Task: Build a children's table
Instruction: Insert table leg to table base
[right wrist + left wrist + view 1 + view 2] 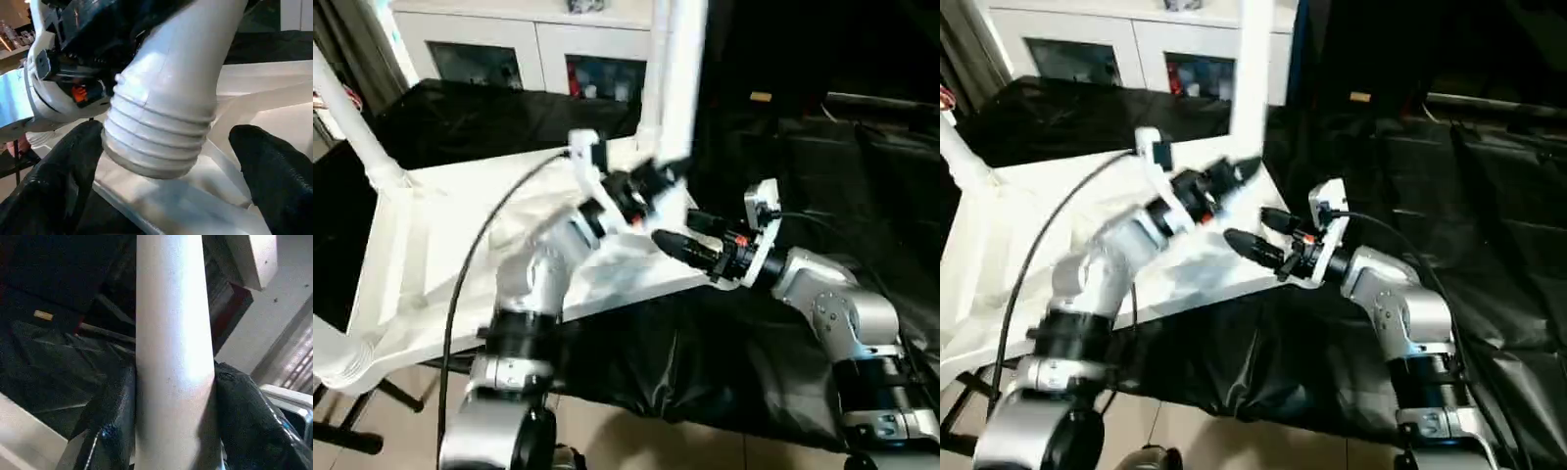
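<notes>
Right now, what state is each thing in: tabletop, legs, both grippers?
tabletop: underside up on the black-covered table, tilted.
held leg: upright, clamped between the left gripper's fingers; its ribbed end hangs above the tabletop, not yet socketed.
corner leg: standing in the far left corner socket, leaning.
left gripper: shut on the held leg.
right gripper: open, fingers either side of the ribbed end, not touching.

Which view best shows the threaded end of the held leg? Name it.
Right wrist view: the leg's threaded end hangs above the tabletop, unobstructed. Left wrist view gives only the plain shaft in the left pincer; the eye views blur it.
</notes>
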Controlling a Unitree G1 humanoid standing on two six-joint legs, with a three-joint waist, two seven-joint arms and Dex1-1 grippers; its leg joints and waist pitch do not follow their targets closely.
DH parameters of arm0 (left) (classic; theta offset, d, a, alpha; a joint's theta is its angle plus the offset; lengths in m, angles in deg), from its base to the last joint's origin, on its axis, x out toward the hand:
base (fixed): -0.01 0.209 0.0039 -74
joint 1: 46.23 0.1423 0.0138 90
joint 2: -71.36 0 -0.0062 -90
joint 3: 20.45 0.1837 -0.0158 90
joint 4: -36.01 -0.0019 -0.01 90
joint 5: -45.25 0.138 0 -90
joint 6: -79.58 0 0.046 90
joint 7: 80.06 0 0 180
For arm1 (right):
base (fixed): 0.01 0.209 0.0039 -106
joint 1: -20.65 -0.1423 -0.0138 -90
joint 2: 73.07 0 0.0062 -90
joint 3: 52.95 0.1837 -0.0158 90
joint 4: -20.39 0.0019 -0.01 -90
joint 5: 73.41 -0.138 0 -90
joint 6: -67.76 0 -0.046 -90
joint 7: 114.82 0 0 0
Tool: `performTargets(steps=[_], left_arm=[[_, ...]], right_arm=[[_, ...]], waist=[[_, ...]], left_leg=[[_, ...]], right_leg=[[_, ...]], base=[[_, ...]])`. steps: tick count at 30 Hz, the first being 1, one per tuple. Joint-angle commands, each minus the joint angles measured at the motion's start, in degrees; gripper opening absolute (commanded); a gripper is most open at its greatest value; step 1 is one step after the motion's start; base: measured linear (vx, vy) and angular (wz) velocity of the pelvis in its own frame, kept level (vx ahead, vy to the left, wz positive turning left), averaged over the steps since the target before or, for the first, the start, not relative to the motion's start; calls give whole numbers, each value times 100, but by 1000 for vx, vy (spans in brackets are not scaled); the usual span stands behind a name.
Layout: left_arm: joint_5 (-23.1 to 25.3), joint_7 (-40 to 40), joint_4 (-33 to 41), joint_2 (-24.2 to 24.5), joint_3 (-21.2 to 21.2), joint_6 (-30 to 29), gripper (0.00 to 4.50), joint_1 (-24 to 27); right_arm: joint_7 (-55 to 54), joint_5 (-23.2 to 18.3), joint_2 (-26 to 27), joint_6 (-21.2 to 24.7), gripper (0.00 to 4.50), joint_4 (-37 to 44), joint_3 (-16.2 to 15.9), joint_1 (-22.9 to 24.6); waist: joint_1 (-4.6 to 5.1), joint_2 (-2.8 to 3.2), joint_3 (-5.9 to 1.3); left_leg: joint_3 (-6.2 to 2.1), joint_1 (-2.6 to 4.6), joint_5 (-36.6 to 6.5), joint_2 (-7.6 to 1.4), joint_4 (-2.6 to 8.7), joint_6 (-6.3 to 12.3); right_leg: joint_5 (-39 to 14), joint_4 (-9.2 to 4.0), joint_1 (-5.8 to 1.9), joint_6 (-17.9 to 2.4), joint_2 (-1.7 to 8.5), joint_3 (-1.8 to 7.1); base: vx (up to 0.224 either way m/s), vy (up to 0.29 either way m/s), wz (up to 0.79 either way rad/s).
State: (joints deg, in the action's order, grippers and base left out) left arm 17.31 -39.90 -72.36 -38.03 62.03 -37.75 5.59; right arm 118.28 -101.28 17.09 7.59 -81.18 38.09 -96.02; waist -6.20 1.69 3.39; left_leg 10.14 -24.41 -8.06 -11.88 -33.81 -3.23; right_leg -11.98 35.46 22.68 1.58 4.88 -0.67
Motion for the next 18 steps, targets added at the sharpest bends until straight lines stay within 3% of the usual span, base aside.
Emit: performTargets(steps=[1,6,7,10,18], left_arm=[[-159,134,252,-12,114,-100,207,42],[-340,208,500,-21,182,-251,207,173],[-348,213,517,-22,186,-259,207,181],[-459,293,739,-42,266,-432,207,308],[-523,323,902,-51,401,-570,206,472]], right_arm=[[-77,-101,-41,78,450,108,53,-82],[8,-174,-53,253,450,111,58,-89],[9,-173,-53,255,423,111,57,-90],[21,-283,-12,331,413,112,101,-100],[114,-481,-29,491,335,250,130,-53]], waist=[[16,-102,-472],[20,-104,-473],[23,-103,-474],[31,-98,-473],[30,-98,-464]], left_leg=[[25,220,-713,-58,326,304],[30,225,-680,-57,314,354],[30,231,-688,-60,315,353],[29,238,-730,-67,317,340],[34,236,-805,-56,322,258]], right_leg=[[159,-344,-245,-1346,192,48],[161,-339,-244,-1384,187,44],[148,-342,-237,-1380,182,43],[98,-340,-242,-1383,187,43],[-94,-359,-232,-1298,176,45]], base=[[0,0,0],[0,0,0],[0,0,0],[0,0,0],[0,0,0]])
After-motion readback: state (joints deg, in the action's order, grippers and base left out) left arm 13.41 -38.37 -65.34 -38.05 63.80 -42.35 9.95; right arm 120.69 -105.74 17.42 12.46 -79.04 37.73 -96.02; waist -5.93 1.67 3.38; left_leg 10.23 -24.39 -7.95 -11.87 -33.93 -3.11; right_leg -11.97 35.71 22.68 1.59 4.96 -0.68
